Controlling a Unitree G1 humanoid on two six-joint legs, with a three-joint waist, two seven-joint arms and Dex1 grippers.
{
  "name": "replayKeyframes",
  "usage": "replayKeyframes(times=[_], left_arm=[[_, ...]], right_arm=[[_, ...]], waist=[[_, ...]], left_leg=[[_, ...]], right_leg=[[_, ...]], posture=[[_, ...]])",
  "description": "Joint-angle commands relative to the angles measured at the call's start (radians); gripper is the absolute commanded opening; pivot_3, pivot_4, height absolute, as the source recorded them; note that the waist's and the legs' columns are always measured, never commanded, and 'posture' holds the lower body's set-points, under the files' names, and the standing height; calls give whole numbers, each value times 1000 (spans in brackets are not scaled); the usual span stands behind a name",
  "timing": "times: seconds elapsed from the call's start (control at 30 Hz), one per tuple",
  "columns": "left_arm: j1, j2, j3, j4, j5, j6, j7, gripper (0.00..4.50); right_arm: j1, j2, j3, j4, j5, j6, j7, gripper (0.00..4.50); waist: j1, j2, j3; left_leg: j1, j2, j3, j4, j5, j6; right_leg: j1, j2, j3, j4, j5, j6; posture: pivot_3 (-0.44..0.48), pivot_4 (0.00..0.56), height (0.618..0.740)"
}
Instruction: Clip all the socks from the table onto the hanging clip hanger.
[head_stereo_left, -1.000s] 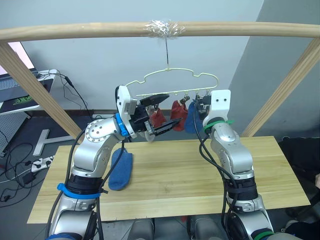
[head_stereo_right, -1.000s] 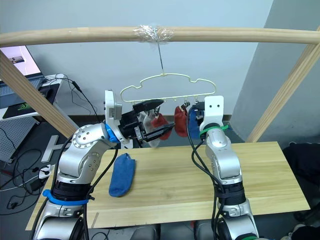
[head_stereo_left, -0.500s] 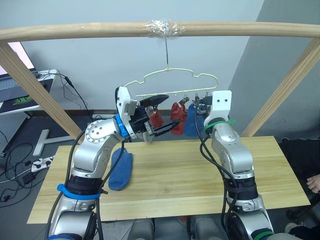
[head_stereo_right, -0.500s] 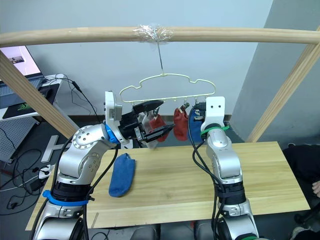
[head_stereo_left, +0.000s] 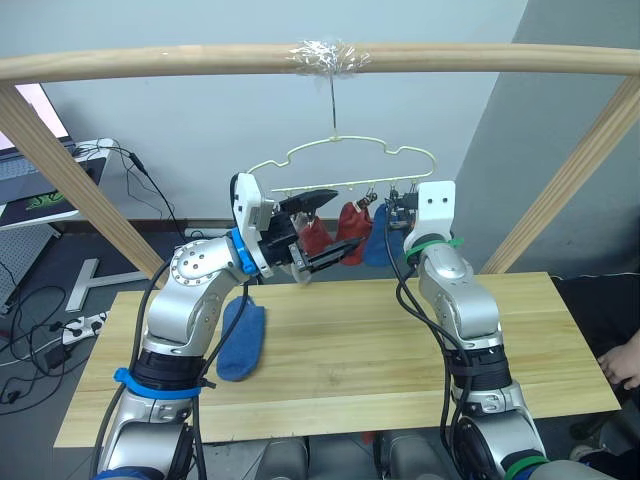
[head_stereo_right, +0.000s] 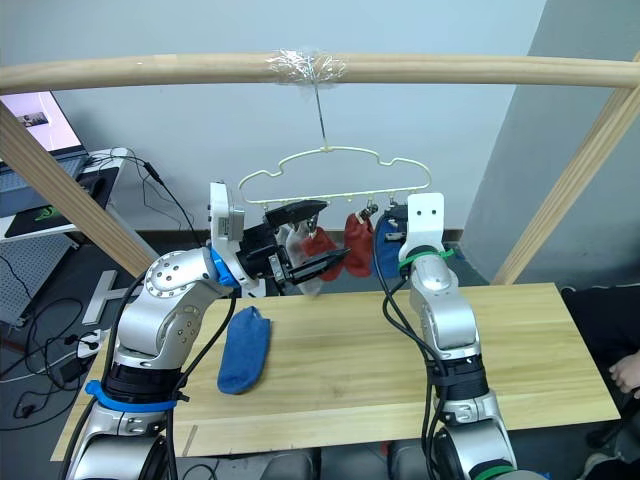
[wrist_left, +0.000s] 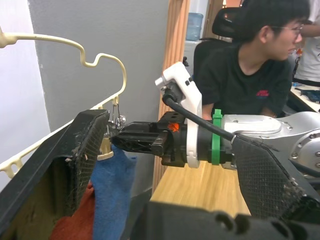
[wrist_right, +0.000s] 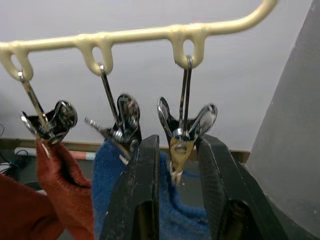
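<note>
Table (head_stereo_left: 400, 350) far edge below clip hanger (head_stereo_left: 340, 160), blue sock (head_stereo_left: 240, 340) left.

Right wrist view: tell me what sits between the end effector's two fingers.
In the right wrist view, an empty metal clip of the clip hanger hangs between the right end effector's fingers, with the blue sock behind.

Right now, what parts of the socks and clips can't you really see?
- Grey sock: mostly behind the left gripper in the eye views.
- Hanging blue sock: lower part hidden by the right gripper fingers in the right wrist view.
- Clips on the clip hanger: too small in the eye views to count.
</note>
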Motion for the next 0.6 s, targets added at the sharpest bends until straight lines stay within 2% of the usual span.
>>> replayKeyframes(times=[0.03,0.6], left_arm=[[-14,-1,17,-36,-6,-18,7,4500],[-18,-7,13,-28,0,-27,9,4500]], right_arm=[[-35,-12,-13,-12,-11,-42,5,1143],[-42,-12,-12,-8,-8,-58,13,1143]], waist=[[0,0,0],[0,0,0]], left_leg=[[0,0,0,0,0,0],[0,0,0,0,0,0]], right_leg=[[0,0,0,0,0,0],[0,0,0,0,0,0]], posture=[[156,141,740],[153,140,740]])
